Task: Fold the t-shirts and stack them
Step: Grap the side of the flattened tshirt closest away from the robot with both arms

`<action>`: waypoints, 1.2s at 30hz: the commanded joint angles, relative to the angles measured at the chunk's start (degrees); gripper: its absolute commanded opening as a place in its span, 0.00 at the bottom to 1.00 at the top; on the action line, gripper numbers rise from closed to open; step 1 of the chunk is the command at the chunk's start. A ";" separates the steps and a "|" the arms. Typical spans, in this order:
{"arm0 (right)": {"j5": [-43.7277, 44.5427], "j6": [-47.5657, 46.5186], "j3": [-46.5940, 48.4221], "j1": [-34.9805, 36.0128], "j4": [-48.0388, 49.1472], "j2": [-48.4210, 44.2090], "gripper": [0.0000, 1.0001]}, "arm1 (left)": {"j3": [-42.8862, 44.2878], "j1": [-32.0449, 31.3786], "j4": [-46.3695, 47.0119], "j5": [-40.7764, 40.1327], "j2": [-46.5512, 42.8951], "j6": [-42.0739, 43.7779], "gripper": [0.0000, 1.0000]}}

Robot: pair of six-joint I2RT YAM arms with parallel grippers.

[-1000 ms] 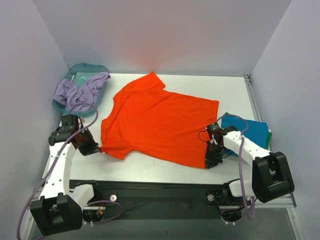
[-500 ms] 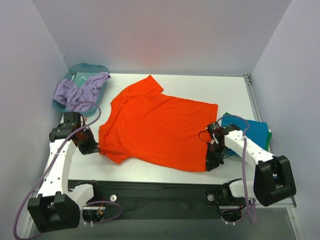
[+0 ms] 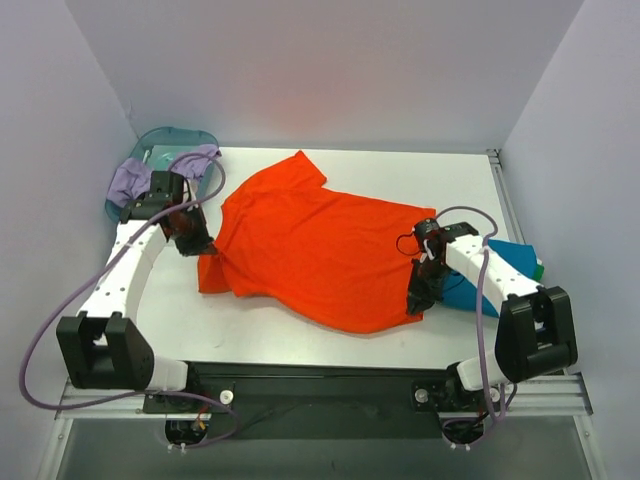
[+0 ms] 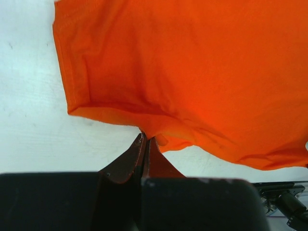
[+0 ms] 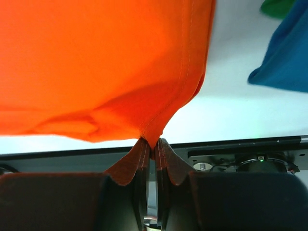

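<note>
Between lilac walls [image 3: 300, 70], white table [image 3: 450, 180], t-shirt [image 3: 320, 250].

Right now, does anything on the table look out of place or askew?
Yes: the lilac cloth hangs over the rim of the teal basin, far left. The orange t-shirt lies askew, its edge bunched at the left gripper.

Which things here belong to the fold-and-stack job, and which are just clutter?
Job: orange t-shirt, pinched by left hand and right hand; folded blue t-shirt; green t-shirt peeking out beside it.
Lying about: teal basin; lavender cloth draped over it.
</note>
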 commanded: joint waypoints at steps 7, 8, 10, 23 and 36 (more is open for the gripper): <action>0.76 -2.32 10.03 -5.83 -2.99 7.56 0.00 | 17.10 -0.99 4.35 1.07 12.28 2.99 0.00; 0.76 -2.32 10.65 -6.27 -2.99 8.09 0.00 | 18.34 -0.99 4.35 1.07 13.16 3.08 0.00; 0.85 -2.41 12.49 -6.89 -2.90 9.40 0.00 | 20.54 -0.99 4.53 1.42 15.97 3.51 0.00; -0.38 -3.46 18.48 -11.54 -4.13 14.07 0.00 | 35.93 -1.61 0.05 3.44 29.07 6.76 0.00; -8.73 -7.42 11.81 -12.52 -8.78 5.91 0.00 | 30.51 -1.69 -2.33 4.67 24.00 6.68 0.00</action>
